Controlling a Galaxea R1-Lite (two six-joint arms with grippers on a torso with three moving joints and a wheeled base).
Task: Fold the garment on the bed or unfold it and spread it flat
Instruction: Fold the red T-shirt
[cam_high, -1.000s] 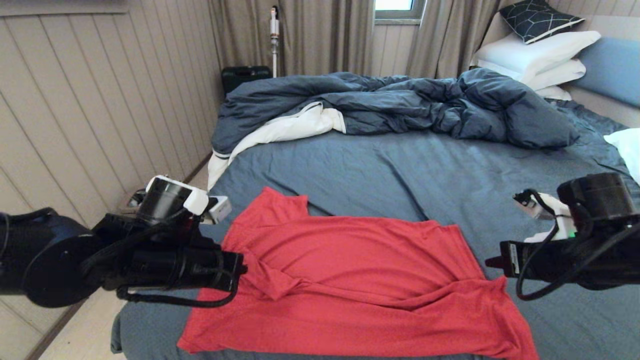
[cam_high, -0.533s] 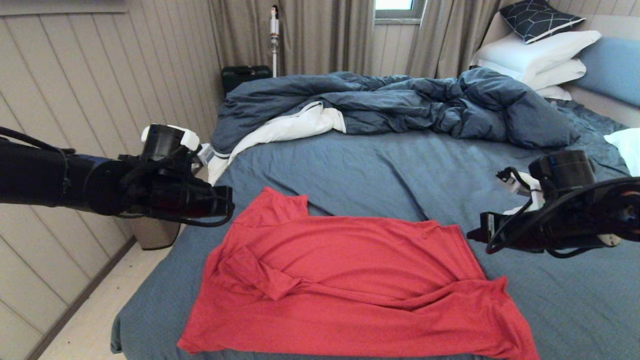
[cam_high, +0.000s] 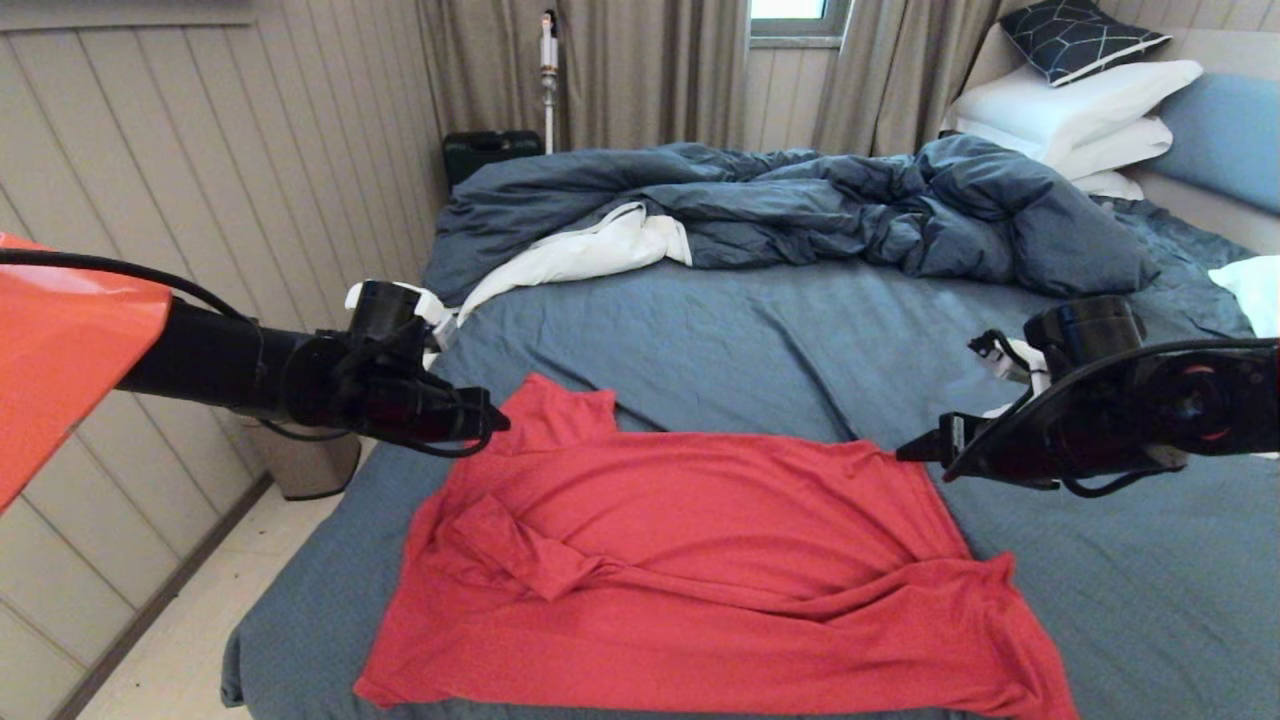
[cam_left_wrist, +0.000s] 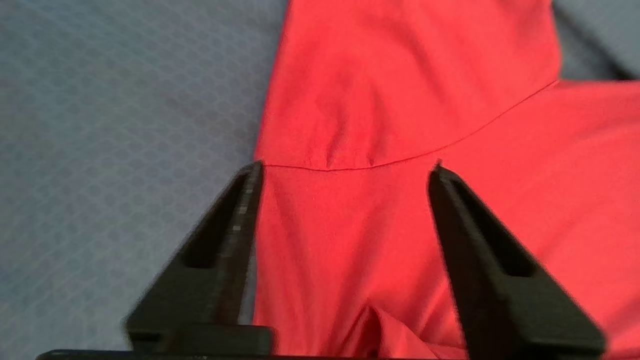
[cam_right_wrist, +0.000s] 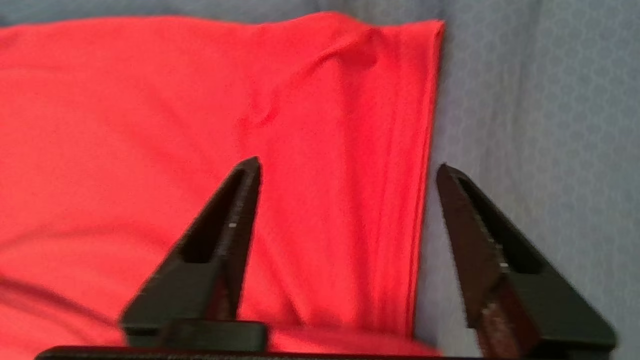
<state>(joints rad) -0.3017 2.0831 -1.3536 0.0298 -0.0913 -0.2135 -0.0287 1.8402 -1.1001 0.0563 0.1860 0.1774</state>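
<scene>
The bed (cam_high: 800, 330) has the red T-shirt (cam_high: 700, 560) lying rumpled near its foot edge. Both arms just swung in to the shirt's far corners, so a fresh grab looks next. Left claw (cam_left_wrist: 345, 167) and right claw (cam_right_wrist: 347, 165) went from shut to wide, holding nothing.

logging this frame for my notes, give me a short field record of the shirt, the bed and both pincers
garment: bright red thin-knit T-shirt, partly folded, creased, lying on the bed
bed: slate-blue sheet, rumpled dark blue duvet behind
left pincer: open, over the shirt's far left corner by the sleeve seam
right pincer: open, straddling the shirt's far right edge
held: nothing
</scene>
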